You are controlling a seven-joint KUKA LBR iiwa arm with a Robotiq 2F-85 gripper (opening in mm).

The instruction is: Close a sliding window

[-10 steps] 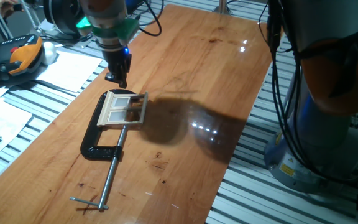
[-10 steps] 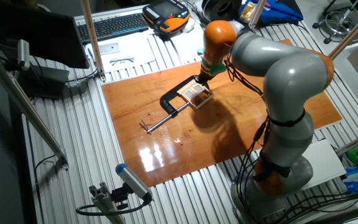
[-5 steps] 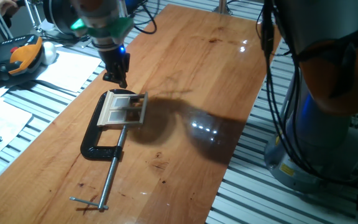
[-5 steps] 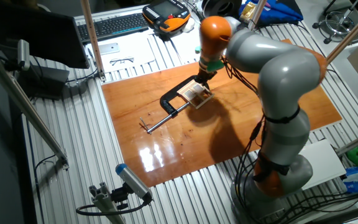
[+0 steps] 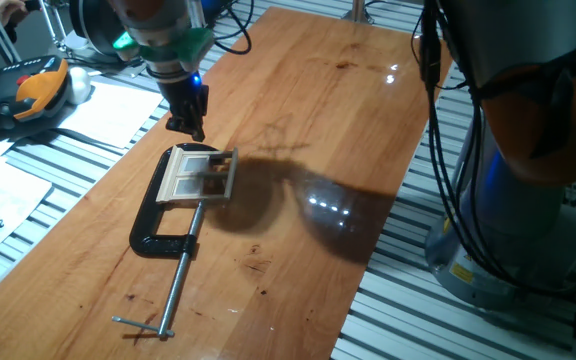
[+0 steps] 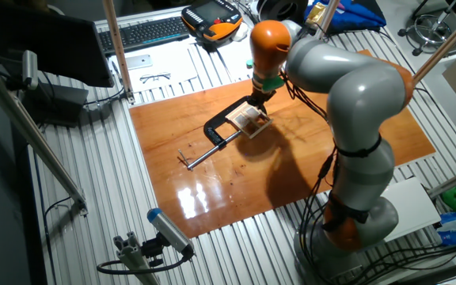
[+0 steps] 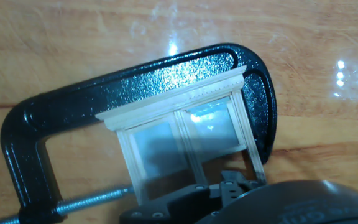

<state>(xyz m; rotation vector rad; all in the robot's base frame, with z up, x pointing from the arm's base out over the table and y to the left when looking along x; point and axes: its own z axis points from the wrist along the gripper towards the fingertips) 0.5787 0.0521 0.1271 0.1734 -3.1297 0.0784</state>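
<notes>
The sliding window (image 5: 196,173) is a small pale wood frame with clear panes. It lies flat on the wooden table, held in the jaws of a black C-clamp (image 5: 158,235). Its sashes sit inside the frame on the left side, leaving the right side open. My gripper (image 5: 190,126) hangs just above the window's far edge, fingers together and holding nothing. In the other fixed view the gripper (image 6: 256,98) is over the window (image 6: 249,121). The hand view shows the window (image 7: 185,134) and clamp (image 7: 135,81) close below, with the gripper (image 7: 224,186) at the bottom edge.
The clamp's long steel screw (image 5: 176,285) points toward the table's near edge. Papers (image 5: 108,110) and an orange-black pendant (image 5: 28,90) lie left of the table (image 5: 318,120). The arm's base (image 5: 508,200) stands at the right.
The gripper has stayed above the window's far edge, and the arm's elbow has swung. The window and clamp have not moved.
</notes>
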